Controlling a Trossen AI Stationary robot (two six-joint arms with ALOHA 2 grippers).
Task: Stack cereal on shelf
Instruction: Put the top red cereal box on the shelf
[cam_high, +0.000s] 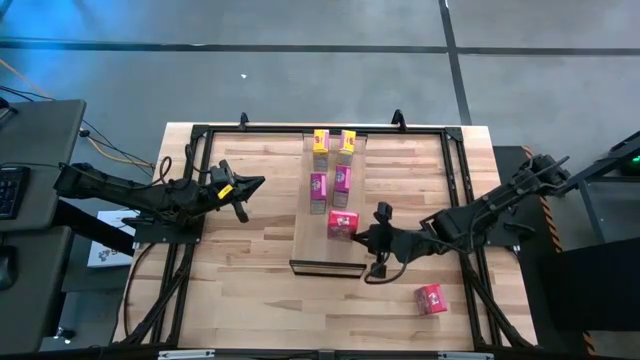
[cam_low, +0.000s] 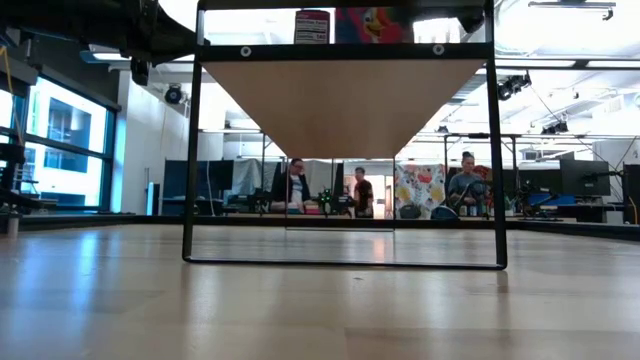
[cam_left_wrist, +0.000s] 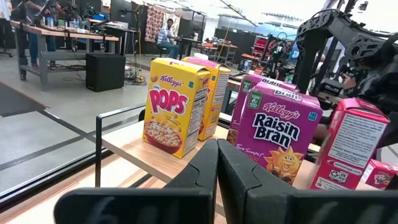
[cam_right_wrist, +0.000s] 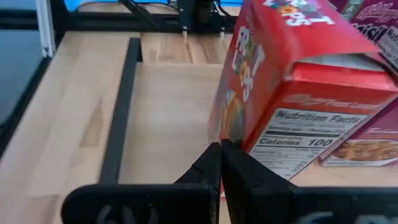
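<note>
On the pale shelf (cam_high: 325, 255) stand two yellow boxes (cam_high: 333, 141) at its far end, two magenta boxes (cam_high: 330, 185) in front of them, and one red box (cam_high: 342, 222) nearest its middle. My right gripper (cam_high: 361, 237) is shut, right beside the red box's right side; in its wrist view the shut fingertips (cam_right_wrist: 221, 146) sit at the box (cam_right_wrist: 292, 74). A second red box (cam_high: 430, 298) lies on the tabletop at the near right. My left gripper (cam_high: 258, 183) waits shut to the left of the shelf, pointing at the boxes (cam_left_wrist: 174, 106). My right gripper's shut fingertips come slanting down from the table's right, at the lower part of the red box's corner edge (cam_right_wrist: 231, 127), between its picture face and its nutrition side. The box stands on the shelf. I cannot tell whether the fingertips touch it.
A black metal frame (cam_high: 200, 130) runs around the tabletop. In the low view the shelf's underside (cam_low: 340, 100) hangs above the bare wood table. People sit in the room beyond the far edge.
</note>
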